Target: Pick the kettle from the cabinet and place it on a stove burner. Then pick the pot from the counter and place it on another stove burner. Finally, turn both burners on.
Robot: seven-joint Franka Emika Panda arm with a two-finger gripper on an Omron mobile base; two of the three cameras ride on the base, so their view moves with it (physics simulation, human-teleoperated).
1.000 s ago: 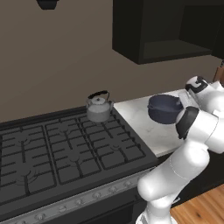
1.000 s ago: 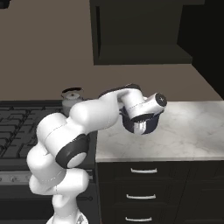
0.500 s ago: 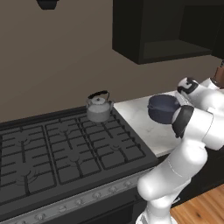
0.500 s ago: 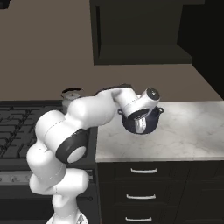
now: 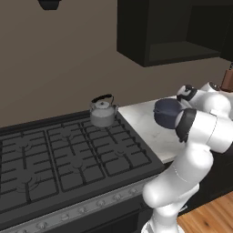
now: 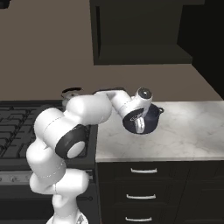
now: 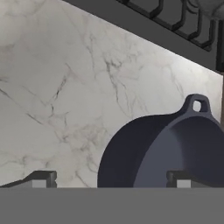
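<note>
The dark blue-grey pot stands on the white marble counter, just right of the stove. My gripper hangs open right above the pot's near rim. One fingertip is over bare counter and the other fingertip over the pot's inside; nothing is held. On the stove's rear right burner sits the silver kettle, partly behind my arm in the right base view. The black cabinet hangs above the counter.
Dark drawer fronts run under the counter. A row of knobs lines the stove's front edge. The grate's edge lies close beyond the pot. A brown object stands at the far right. The counter stretches bare right of the pot.
The hand has turned and sunk a little toward the pot, and the forearm has swung with it. Its jaws stay wide apart. Kettle and pot have not moved.
</note>
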